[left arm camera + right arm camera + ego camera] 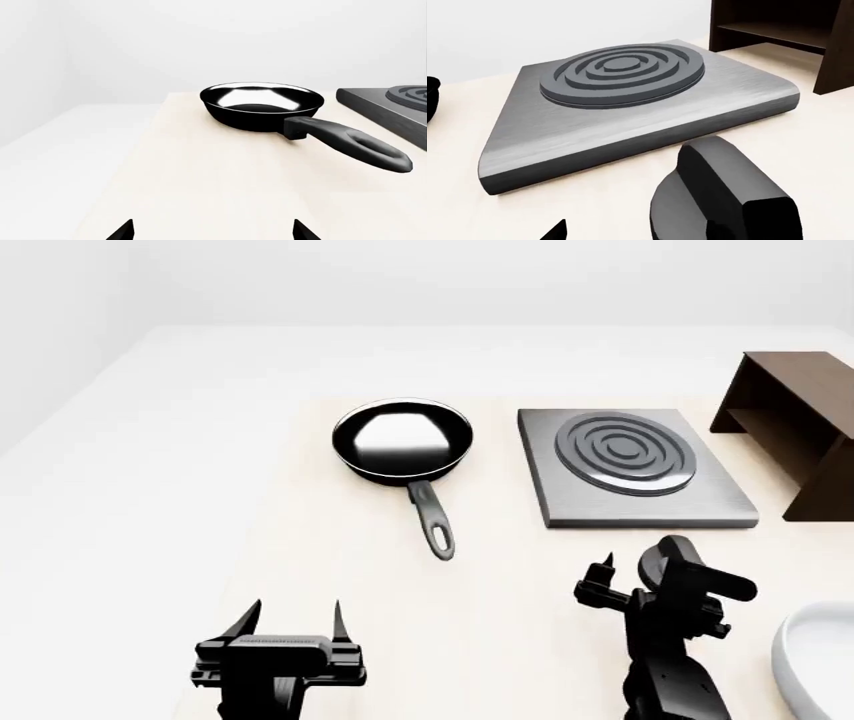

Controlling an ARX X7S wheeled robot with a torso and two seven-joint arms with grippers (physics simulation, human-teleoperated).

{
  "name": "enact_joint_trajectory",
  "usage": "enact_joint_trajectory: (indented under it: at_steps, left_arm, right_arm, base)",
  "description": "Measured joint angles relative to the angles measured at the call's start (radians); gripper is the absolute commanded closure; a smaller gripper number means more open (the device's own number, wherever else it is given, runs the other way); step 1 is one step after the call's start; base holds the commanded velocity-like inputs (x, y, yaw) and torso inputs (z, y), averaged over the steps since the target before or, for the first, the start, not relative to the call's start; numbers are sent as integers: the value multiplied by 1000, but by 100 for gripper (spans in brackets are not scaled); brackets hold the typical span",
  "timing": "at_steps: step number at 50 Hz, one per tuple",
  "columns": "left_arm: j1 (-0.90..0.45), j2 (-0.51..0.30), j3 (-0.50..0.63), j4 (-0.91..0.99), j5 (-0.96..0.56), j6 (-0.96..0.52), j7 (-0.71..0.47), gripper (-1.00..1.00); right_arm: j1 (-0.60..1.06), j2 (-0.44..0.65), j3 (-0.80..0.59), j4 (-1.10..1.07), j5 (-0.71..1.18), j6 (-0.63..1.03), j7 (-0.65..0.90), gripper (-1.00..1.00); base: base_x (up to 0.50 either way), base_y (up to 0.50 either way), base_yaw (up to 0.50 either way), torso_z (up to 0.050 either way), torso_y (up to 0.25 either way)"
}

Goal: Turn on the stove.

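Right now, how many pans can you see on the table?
1. The black frying pan sits on the table left of the grey stove, with its handle pointing toward the robot. Nothing seems to hide another one.

- stove (634, 472): brushed grey plate, darker grey concentric rings
- knob (720, 197): black
- frying pan (403, 443): glossy black, white reflections inside
- shelf (794, 430): dark brown
- tabletop (494, 590): pale beige wood
- left end effector (291, 623) and right end effector (638, 575): black
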Motion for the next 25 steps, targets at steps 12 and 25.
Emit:
enact_joint_trajectory:
  at_steps: [12,25]
  left_arm:
    - [-2,-4,5,-2,-5,1,-3,-100]
    - [-4,-7,10,-5,-10,3,-7,-100]
  right_arm:
    - [1,9,3,-3,9,11,6,-100]
    - [-5,14,0,-14,19,18,7,-100]
  base:
    - [0,0,0,0,0]
    - [0,0,0,0,0]
